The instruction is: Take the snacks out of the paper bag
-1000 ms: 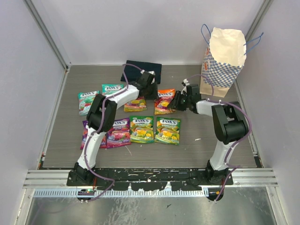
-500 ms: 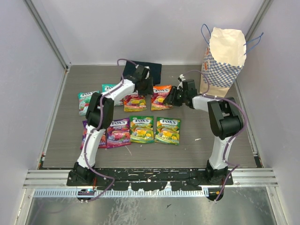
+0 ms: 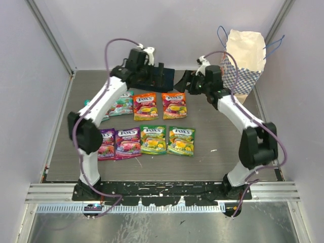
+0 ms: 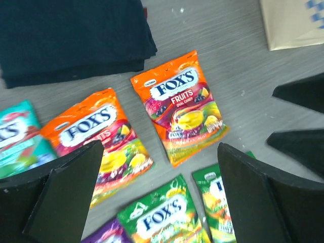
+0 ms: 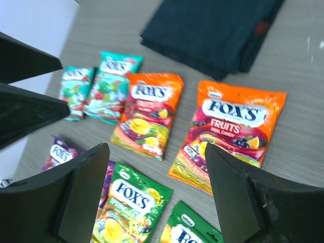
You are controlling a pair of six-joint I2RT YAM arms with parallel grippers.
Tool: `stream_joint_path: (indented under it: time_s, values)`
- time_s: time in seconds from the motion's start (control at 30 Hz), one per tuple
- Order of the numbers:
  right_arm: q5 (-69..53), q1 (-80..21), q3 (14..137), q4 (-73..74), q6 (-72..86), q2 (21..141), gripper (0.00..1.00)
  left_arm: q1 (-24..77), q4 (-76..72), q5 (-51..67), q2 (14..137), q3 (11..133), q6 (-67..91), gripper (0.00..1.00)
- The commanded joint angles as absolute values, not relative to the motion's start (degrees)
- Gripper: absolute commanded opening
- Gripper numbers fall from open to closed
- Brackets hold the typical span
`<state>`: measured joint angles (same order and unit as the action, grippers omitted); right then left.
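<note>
Left claw (image 4: 159, 149) and right claw (image 5: 157, 149) have lifted, both wide, empty. Pouches (image 4: 179, 106) look light, slick: I'd pinch an edge seam.

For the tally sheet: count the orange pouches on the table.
2. The left orange pouch lies near the middle of the table; the right orange pouch lies beside it, toward the paper bag. The bag's inside is not visible, so more may be hidden.

You have 8 snacks (image 3: 153, 139) in 2 rows on the table (image 3: 228, 147), the folded cloth (image 4: 71, 35) behind them, the paper bag (image 3: 243, 61) standing far right.
</note>
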<state>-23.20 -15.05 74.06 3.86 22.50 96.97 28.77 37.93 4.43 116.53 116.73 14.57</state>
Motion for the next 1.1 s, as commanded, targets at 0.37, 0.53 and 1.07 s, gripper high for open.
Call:
stream_joint_path:
  time_s: [0.37,0.53,1.07]
  values:
    - [6.8,-15.1,47.6,-2.3,21.7,53.8,0.99,19.7,25.7,4.3,60.8,70.5,12.6,0.98]
    - [5.8,-15.0,43.8,-0.9,22.1,51.3,0.99,19.7,24.5,3.2,52.4,63.5,14.8,0.98]
    - [-2.6,-15.1,45.2,0.0,20.6,52.1,1.00,19.7,27.6,1.5,51.3,63.2,15.0,0.98]
